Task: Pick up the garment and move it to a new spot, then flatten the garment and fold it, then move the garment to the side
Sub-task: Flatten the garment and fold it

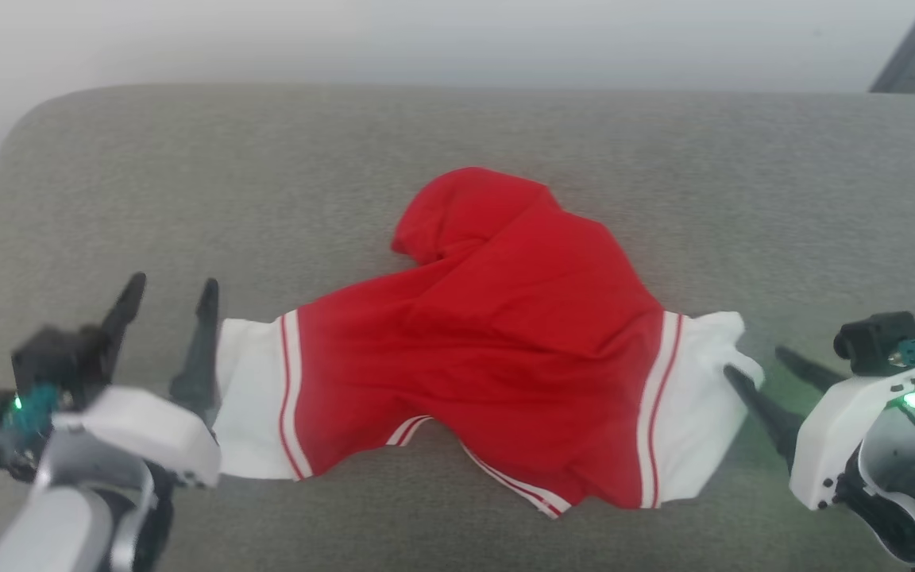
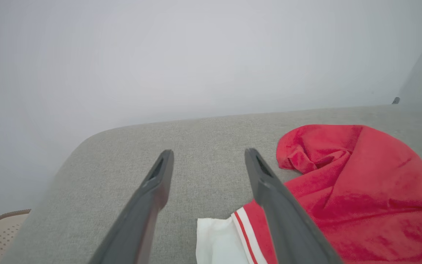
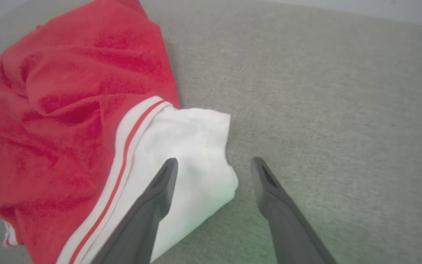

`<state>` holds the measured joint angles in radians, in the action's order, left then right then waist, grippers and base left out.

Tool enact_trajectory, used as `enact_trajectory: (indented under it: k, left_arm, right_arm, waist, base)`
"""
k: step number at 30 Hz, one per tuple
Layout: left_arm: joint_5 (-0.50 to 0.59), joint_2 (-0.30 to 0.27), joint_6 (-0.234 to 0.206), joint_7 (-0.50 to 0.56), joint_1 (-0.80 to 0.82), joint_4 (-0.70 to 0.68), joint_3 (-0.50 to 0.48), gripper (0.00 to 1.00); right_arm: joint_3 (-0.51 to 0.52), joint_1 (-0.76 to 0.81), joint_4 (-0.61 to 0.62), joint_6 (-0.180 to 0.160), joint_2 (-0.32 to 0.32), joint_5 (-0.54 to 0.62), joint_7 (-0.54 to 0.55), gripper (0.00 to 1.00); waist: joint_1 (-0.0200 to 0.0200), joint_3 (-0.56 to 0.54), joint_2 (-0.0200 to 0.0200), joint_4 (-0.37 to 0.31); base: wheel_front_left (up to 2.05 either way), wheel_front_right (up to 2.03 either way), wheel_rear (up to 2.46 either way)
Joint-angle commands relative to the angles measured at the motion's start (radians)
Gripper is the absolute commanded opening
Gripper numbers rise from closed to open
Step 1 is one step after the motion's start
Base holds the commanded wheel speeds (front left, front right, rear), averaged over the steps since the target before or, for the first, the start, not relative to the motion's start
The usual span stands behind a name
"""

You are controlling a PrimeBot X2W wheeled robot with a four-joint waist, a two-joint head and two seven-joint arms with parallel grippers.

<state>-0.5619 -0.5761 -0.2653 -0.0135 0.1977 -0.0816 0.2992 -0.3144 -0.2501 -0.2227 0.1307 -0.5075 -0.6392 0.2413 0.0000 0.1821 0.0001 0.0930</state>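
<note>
Flanking the red garment (image 1: 497,342), L gripper (image 1: 173,282) & R gripper (image 1: 753,359) both splayed, empty; bunched top could fold crooked unless flattened.

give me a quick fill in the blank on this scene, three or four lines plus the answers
1. The garment lies on a ____ padded surface.
2. The left end effector and right end effector are both ____, not shut.
3. The cuff panel beside the left end effector is ____.
4. The garment's middle part is bright ____.
Missing words: grey; open; white; red.
</note>
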Motion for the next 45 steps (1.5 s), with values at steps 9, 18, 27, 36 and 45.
enact_trajectory:
  k: [9,18,27,36,45]
  left_arm:
    - [0.011,0.088,-0.024,-0.198,-0.109,-0.007,-0.006,1.0]
    - [0.021,0.145,-0.003,-0.247,-0.136,0.008,-0.029,1.0]
    - [0.043,0.159,0.029,-0.252,-0.171,0.0,-0.084,1.0]
    - [0.057,0.156,0.059,-0.253,-0.18,0.014,-0.091,1.0]
    - [0.049,0.14,0.08,-0.208,-0.159,0.03,-0.063,1.0]
  right_arm:
    - [-0.022,0.019,-0.033,0.0,-0.035,-0.036,0.211,1.0]
    - [-0.004,0.008,-0.076,0.0,-0.018,0.004,0.264,0.0]
    - [0.119,-0.012,-0.029,-0.001,-0.07,0.017,0.28,0.0]
    - [0.227,0.002,-0.069,-0.001,-0.109,0.033,0.322,0.0]
    - [0.194,-0.04,-0.185,-0.001,-0.054,0.015,0.288,1.0]
  waist:
    - [0.0,0.01,-0.0001,0.089]
    - [0.0,0.012,-0.0001,0.116]
    - [0.0,0.002,-0.0001,0.09]
    - [0.0,-0.009,-0.0001,0.076]
    - [0.0,-0.025,-0.0001,0.064]
  base:
    - [0.0,0.0,0.0]
    - [0.0,0.0,0.0]
    - [0.0,0.0,0.0]
    - [0.0,0.0,0.0]
    - [0.0,0.0,0.0]
